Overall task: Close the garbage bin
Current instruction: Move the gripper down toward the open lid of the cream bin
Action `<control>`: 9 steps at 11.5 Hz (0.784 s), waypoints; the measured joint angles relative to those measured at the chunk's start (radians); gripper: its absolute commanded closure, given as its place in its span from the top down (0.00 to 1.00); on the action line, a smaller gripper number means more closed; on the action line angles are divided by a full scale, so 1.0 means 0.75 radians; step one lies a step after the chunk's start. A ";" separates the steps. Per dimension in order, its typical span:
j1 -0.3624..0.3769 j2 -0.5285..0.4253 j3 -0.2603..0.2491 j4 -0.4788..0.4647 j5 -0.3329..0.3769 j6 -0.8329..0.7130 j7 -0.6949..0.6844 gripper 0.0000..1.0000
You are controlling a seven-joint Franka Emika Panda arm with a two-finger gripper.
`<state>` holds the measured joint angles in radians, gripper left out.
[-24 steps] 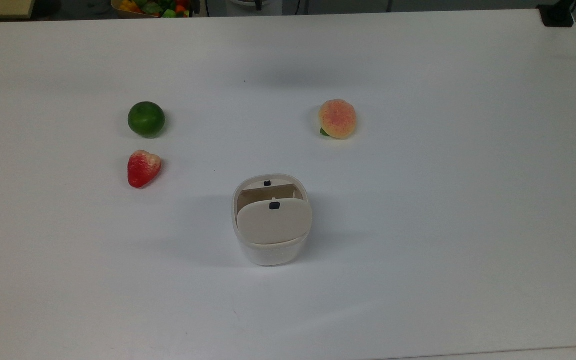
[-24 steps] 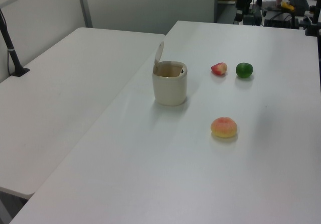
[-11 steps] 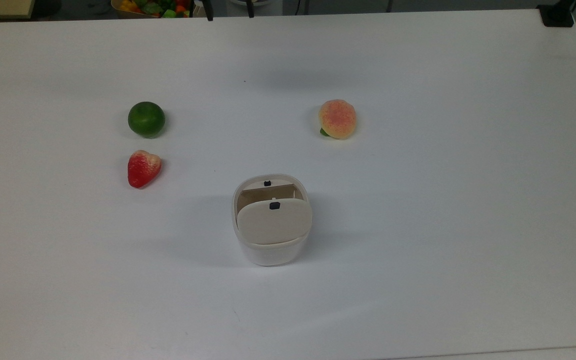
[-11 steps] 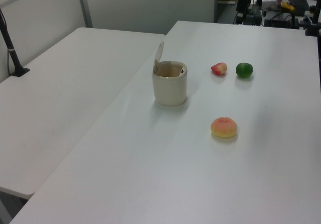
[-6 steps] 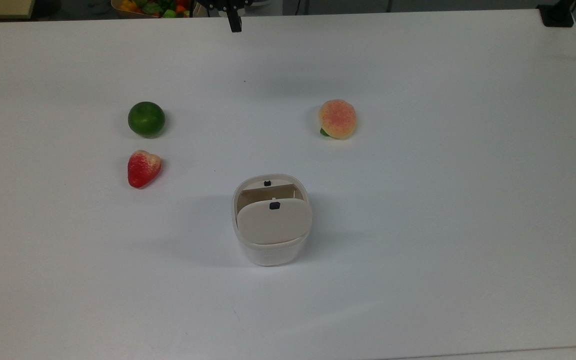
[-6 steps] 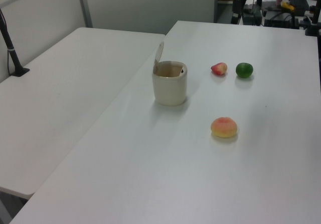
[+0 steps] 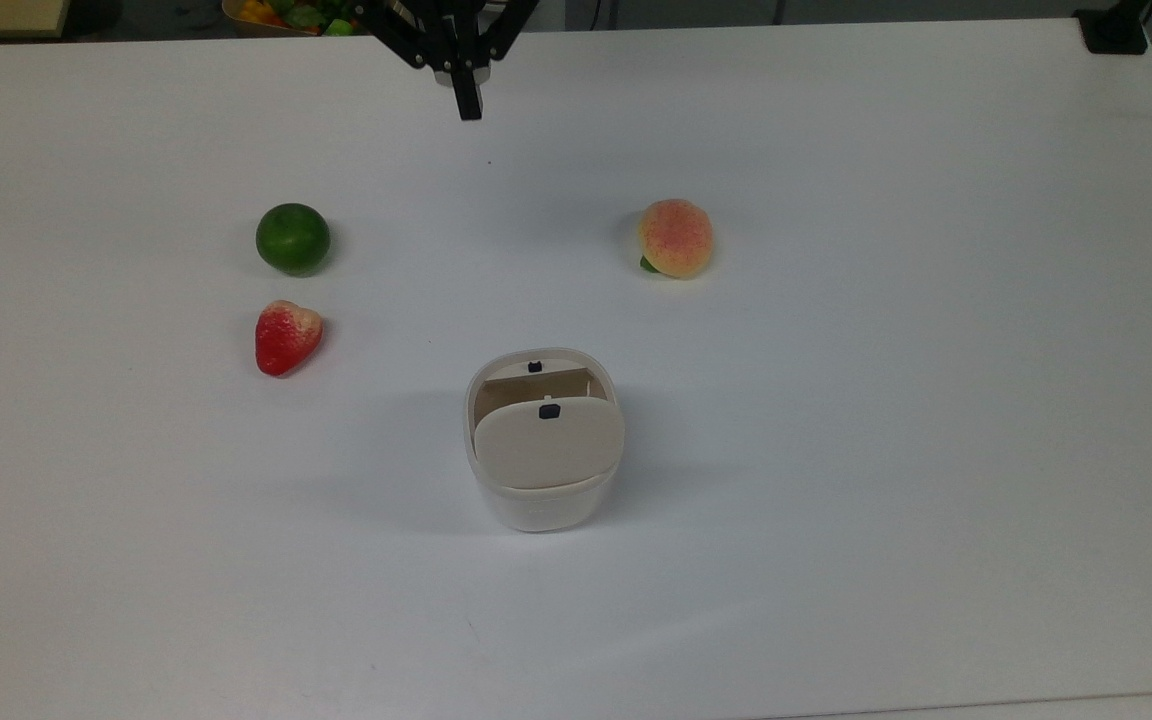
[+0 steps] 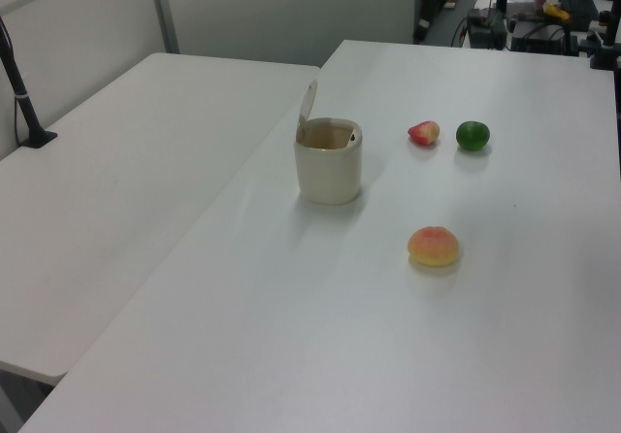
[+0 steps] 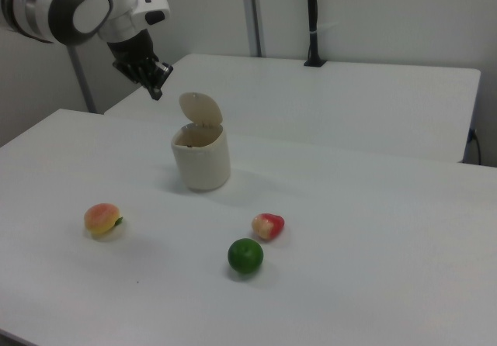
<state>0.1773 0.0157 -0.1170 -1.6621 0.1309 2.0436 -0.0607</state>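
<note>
- Bin (image 7: pixel 542 455) mid-table, lid (image 7: pixel 548 441) up — still open.
- Gripper (image 7: pixel 469 108) high, well apart from bin, fingers pressed together, holding nothing.
- Strawberry (image 7: pixel 286 337), lime (image 7: pixel 293 238), peach (image 7: pixel 675 238) lie around the bin — none touching.

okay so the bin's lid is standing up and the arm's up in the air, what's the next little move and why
Probably bring the gripper across toward the raised lid, to its outer face. The garbage bin is open with its lid standing nearly upright, and in the right view the gripper hangs apart from it, at the right view's left, touching nothing.
</note>
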 measured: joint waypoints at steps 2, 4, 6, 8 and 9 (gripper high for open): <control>0.006 0.036 0.000 -0.001 0.000 0.179 0.000 0.00; 0.014 0.084 0.000 -0.002 0.000 0.362 0.001 0.00; 0.040 0.152 0.001 -0.002 0.000 0.555 0.049 0.00; 0.054 0.219 0.001 0.004 0.000 0.669 0.088 0.00; 0.061 0.256 0.002 0.018 0.000 0.714 0.102 0.00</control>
<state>0.2227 0.2079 -0.1158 -1.6486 0.1310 2.5792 0.0158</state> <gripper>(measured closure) 0.991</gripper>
